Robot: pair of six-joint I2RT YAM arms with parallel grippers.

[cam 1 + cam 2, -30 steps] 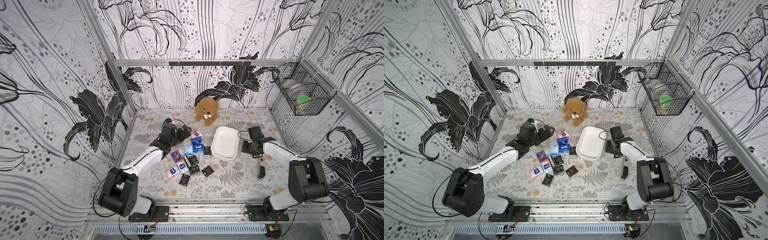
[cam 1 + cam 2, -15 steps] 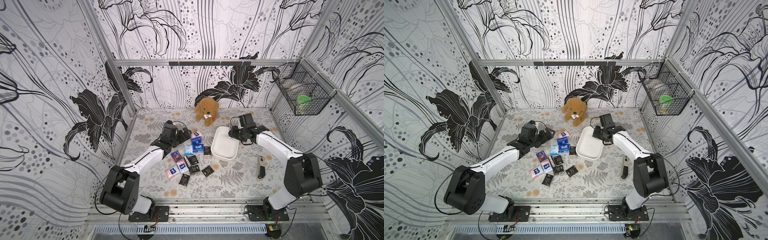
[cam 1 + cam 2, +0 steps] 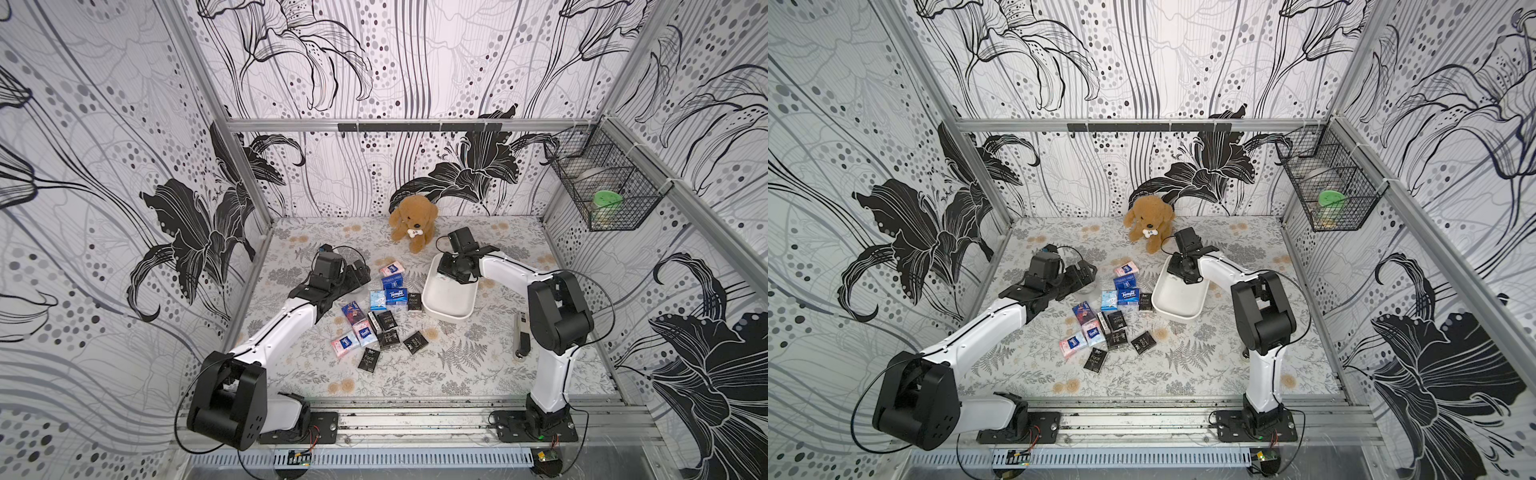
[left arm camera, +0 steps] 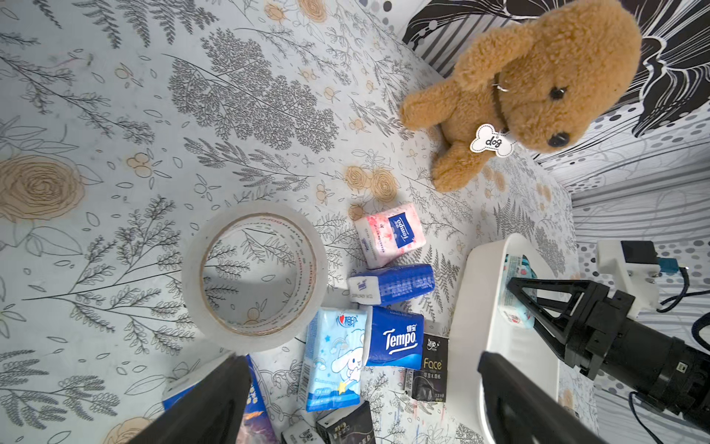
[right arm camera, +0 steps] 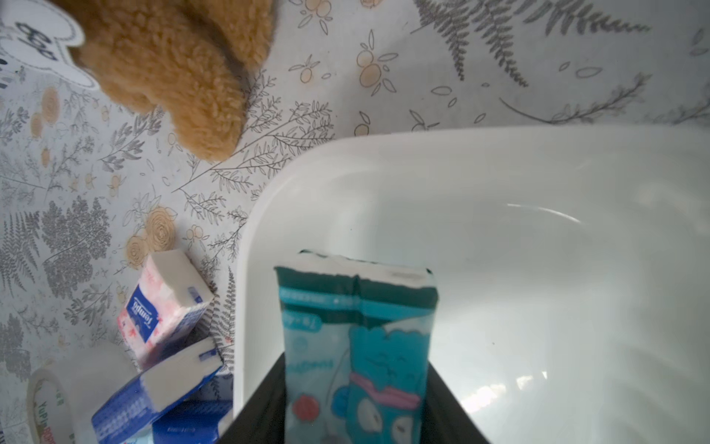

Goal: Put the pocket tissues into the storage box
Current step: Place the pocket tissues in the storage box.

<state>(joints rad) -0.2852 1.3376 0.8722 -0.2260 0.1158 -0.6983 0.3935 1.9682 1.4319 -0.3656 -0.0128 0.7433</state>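
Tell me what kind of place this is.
Probably a robot lab cell, not a home: the left arm and right arm are mounted on a metal rail, printed panels on an aluminium frame wall in the table, and a plush dog and tissue packets lie on it as props.

R gripper hangs over far end of storage box. Scattered pocket tissues lie beside it. Plush dog sits at back.
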